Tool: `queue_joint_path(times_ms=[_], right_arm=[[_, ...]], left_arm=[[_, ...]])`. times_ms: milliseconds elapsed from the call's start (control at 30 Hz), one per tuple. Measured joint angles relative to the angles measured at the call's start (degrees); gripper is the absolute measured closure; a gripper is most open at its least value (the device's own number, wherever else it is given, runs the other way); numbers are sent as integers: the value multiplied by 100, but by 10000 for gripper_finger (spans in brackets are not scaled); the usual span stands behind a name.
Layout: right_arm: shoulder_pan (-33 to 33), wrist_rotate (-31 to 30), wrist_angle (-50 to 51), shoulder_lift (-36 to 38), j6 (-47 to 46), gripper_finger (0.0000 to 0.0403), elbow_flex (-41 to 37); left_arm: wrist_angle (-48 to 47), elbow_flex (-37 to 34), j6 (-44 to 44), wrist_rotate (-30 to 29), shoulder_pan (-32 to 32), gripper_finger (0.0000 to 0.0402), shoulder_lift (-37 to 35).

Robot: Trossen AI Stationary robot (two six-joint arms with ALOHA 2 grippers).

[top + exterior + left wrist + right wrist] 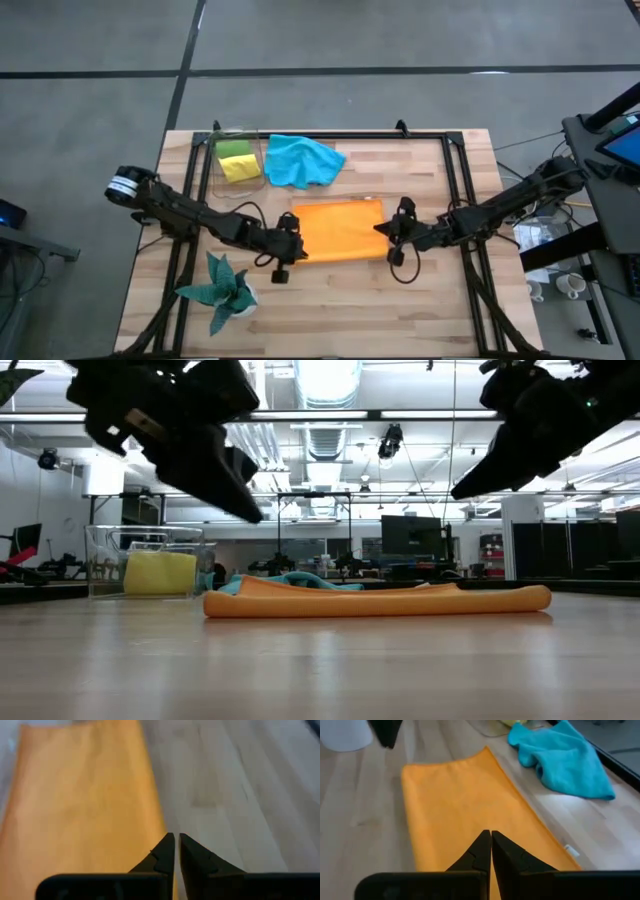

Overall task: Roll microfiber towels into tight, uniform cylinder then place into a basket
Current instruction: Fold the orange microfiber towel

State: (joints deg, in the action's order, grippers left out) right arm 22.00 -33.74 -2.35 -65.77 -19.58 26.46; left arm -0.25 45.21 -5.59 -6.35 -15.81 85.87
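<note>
Bench (430, 300) space in front of you is carrying most of the work still to do. You are looking at the orange towel (338, 229) lying flat and spread out near the middle, folded into a long strip perhaps but not rolled at all, so I judge this towel's roll is only about to begin. Just beyond it the blue towel (303, 160) is sitting in a loose crumpled heap, untouched. At the far left corner the basket (222, 148) is already holding the yellow towel (240, 167) and the lime green towel (234, 148), which seem to be lying side by side inside its clear walls; whether they are tight rolls you cannot tell from here. So roughly half the job is reading as done, with two towels left. Your left end effector (174, 851) is hanging at the orange towel's left short edge with its fingers drawn together on nothing, and your right end effector (487, 846) is hovering over the opposite short edge, likewise pinched together and empty.
</note>
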Motion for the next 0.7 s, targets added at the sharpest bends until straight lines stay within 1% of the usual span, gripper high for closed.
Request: queue_joint_path(times_ms=[133,300,467,567,700], right_arm=[[0,-211,-1,-131,4,394,-9],[-1,-255,-32,-324,-99,394,-13],[-2,-249,-112,-381,-96,394,-15],[-2,-249,-99,-368,-91,394,-18],[0,-244,-126,-370,-94,394,-11]], left_arm=[[-980,516,-196,0,-37,349,264],[-1567,1123,-196,13,-85,281,594],[-2097,1495,-292,37,-132,222,941],[-2155,1586,-306,44,-171,201,1144],[-2210,1580,-317,43,-180,192,1350]])
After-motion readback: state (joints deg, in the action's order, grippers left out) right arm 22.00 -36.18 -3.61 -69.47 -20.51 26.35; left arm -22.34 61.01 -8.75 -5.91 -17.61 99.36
